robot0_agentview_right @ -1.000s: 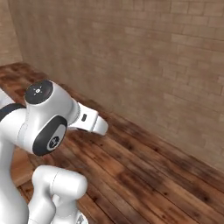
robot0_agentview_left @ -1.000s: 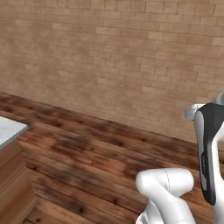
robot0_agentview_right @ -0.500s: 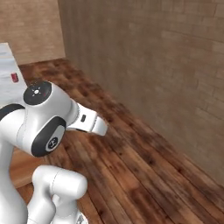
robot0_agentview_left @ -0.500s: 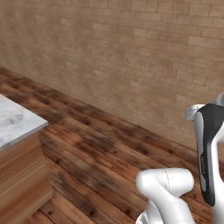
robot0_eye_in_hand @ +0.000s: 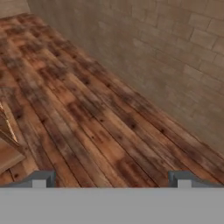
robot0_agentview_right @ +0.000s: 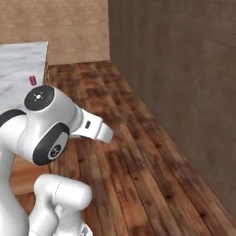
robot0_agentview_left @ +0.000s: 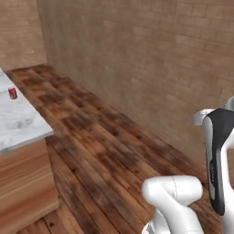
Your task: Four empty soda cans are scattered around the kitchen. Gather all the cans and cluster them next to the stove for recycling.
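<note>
A small red soda can (robot0_agentview_left: 12, 93) stands upright on the white-grey marble island counter (robot0_agentview_left: 23, 122) at the far left. In the right base view the same red can (robot0_agentview_right: 32, 80) sits on the counter (robot0_agentview_right: 18, 60), well beyond the arm's shoulder. My gripper (robot0_eye_in_hand: 111, 180) is open, its two fingertips (robot0_eye_in_hand: 41, 178) wide apart over bare wood floor, with nothing between them. The can is far from the gripper. The stove is out of view.
A tan brick wall (robot0_agentview_left: 151, 68) runs along the right of the wood floor (robot0_agentview_left: 105, 151) and meets a second brick wall in the far corner. The island's reddish wooden side (robot0_agentview_left: 25, 192) stands at the lower left. Floor lies open between island and wall.
The whole picture has swung, so the base has turned. The island counter slid further into view and the red can appeared on it. The arm keeps the same pose, gripper still open.
</note>
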Controlling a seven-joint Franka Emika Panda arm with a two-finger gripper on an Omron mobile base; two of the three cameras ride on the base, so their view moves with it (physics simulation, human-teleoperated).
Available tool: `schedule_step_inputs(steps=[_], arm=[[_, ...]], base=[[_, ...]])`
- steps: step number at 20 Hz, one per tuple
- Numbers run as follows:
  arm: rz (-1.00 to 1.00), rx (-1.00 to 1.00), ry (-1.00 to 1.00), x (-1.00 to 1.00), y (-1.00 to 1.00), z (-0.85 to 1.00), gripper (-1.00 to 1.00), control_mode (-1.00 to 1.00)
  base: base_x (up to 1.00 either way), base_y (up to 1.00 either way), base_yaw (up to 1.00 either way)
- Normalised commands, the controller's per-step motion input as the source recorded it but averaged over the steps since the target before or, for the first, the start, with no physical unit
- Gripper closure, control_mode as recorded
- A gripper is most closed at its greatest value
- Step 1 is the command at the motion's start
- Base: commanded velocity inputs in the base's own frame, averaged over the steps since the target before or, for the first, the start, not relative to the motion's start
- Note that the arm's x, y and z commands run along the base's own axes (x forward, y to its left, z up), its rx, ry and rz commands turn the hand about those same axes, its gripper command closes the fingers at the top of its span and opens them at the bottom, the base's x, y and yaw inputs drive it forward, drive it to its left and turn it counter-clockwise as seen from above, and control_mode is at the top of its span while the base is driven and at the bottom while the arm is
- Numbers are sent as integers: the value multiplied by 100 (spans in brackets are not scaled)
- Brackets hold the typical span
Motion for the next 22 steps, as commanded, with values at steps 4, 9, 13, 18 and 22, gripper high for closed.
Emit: schedule_step_inputs(steps=[4,9,13,18,22], arm=[[0,0,0,0,0,0,-100,100],[0,0,0,0,0,0,-100,100],[0,0,0,0,0,0,-100,100],[0,0,0,0,0,0,-100,100],[0,0,0,0,0,0,-100,100]], base=[[83,-50,44],[86,-48,44],[84,-46,41],[83,-40,41],[72,-41,41]])
